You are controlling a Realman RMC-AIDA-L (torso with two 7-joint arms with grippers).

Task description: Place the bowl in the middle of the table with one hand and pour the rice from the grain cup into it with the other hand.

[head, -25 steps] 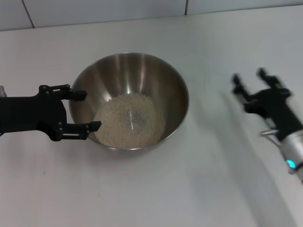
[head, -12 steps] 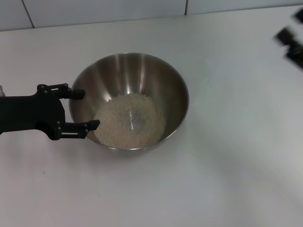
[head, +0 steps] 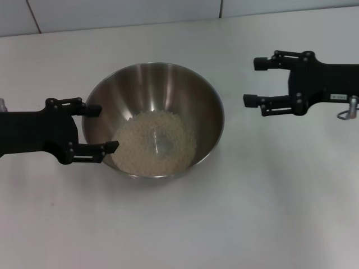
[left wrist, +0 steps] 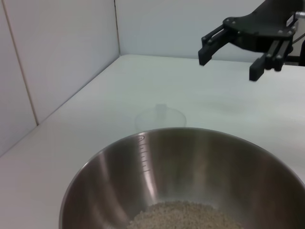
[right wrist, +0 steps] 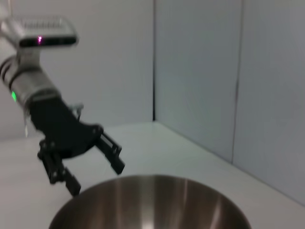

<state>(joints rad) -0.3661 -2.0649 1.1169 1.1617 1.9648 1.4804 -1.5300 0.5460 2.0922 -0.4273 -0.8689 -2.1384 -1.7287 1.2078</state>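
Note:
The steel bowl (head: 168,84) stands on the white table (head: 235,213) near its middle, with rice (head: 154,143) pooled in its bottom. My left gripper (head: 104,129) is open with its fingertips at the bowl's left rim. My right gripper (head: 253,82) is open and empty, hovering to the right of the bowl and pointing at it. The left wrist view shows the bowl (left wrist: 157,176), the rice (left wrist: 186,217), my right gripper (left wrist: 231,52), and a faint transparent cup (left wrist: 159,117) on the table beyond the bowl. I cannot make the cup out in the head view.
Pale wall panels (head: 112,11) run along the table's far edge. The right wrist view shows the bowl's rim (right wrist: 152,183) and my left gripper (right wrist: 93,169) behind it, with walls (right wrist: 200,71) close beyond.
My right arm swung from the right, up to the upper right edge, and back in to hover open at the right of the bowl. The left gripper and bowl stayed put.

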